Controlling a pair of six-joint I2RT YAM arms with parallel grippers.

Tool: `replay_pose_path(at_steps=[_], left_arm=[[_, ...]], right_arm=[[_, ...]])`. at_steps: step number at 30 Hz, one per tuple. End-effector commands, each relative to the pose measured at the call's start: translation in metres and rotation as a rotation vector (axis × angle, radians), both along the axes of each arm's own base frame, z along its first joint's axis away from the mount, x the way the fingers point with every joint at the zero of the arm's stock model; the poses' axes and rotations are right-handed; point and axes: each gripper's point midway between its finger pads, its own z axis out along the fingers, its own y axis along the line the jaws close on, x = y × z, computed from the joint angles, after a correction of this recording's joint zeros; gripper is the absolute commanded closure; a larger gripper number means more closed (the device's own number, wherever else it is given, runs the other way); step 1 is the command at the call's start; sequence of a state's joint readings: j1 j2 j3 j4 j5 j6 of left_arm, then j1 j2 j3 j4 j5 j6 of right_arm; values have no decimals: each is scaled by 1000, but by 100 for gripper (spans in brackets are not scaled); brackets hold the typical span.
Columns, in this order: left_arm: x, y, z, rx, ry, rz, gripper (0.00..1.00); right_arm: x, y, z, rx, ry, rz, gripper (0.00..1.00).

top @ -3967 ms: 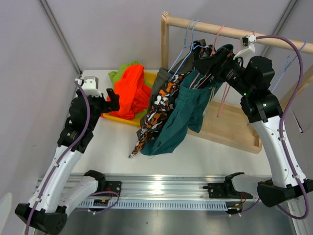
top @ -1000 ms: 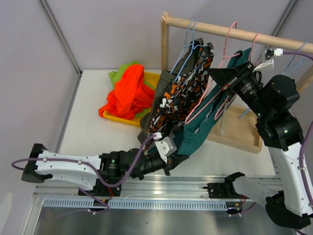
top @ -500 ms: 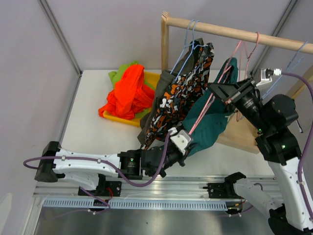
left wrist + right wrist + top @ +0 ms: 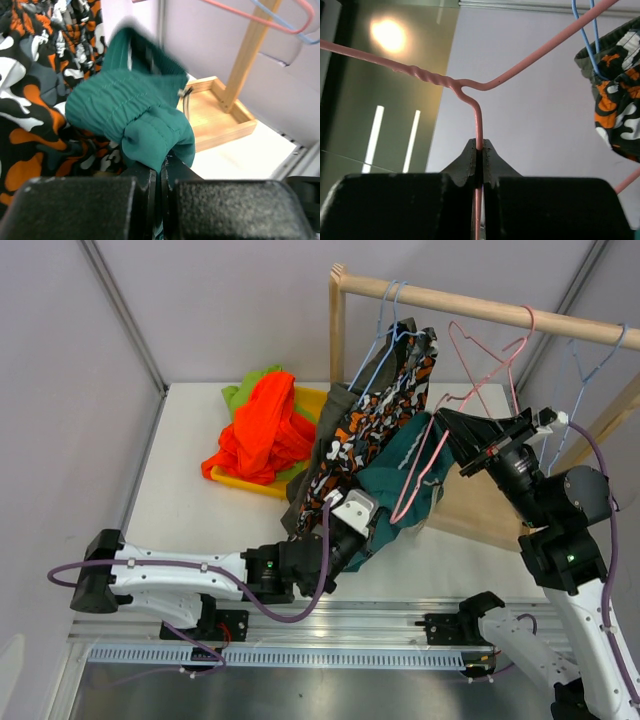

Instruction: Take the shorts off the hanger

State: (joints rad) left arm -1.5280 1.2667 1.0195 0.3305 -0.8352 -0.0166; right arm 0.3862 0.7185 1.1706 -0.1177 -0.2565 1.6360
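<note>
Right, left pincer point(image 4: 161, 167) is pressed together on a fold of the dark teal shorts point(image 4: 135, 115), pinching the hem edge right at the tips. The fabric bunches up just above the fingers, with the elastic waistband showing. Right pincer point(image 4: 479, 150) is clamped tight on one shoulder of the pink wire hanger point(image 4: 479, 120), just below the twisted section. In the overhead view the left pincer point(image 4: 350, 525) sits low at the near side of the rack, with the arm stretched flat across the front of the worktop point(image 4: 190, 500). The right pincer point(image 4: 447, 422) is up high and pointing left. The teal shorts point(image 4: 400, 465) hang bunched between the two, with the pink wire looping across the cloth. Can't tell whether the shorts are threaded on the wire or just draped against it. Just left of them, and touching, the camouflage shorts point(image 4: 370, 425) hang from a blue hanger point(image 4: 385, 330) on the wooden rail point(image 4: 450, 302), with the olive-grey shorts point(image 4: 328, 412) behind them on the left. The rack's wooden base point(image 4: 490, 510) lies below the right pincer. Well off to the left, the orange-red shorts point(image 4: 265, 425) lie piled on the lime green shorts point(image 4: 240, 392) in a yellow tray point(image 4: 308, 397).
</note>
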Motion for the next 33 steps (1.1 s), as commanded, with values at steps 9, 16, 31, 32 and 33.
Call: replay_pose_path(at_steps=[9,16,31,32,33], left_arm=[[3,31,33,-117,4,37,100],[2,71,20,-137,62,67,100],[14,143,47,-98,62,204,100],[15,153,51,-81,57,225,100],[17,162,52,-72,52,247,100]], right_arm=[[29,2,44,-68,-95,-82,100],[93,18,43,-174,-131,-43,100],[139,-23,-31,-235,9,-154,100],[129,-24,-34,-245,12,-157,100],[125,-25,-38,-261,26,-163,93]])
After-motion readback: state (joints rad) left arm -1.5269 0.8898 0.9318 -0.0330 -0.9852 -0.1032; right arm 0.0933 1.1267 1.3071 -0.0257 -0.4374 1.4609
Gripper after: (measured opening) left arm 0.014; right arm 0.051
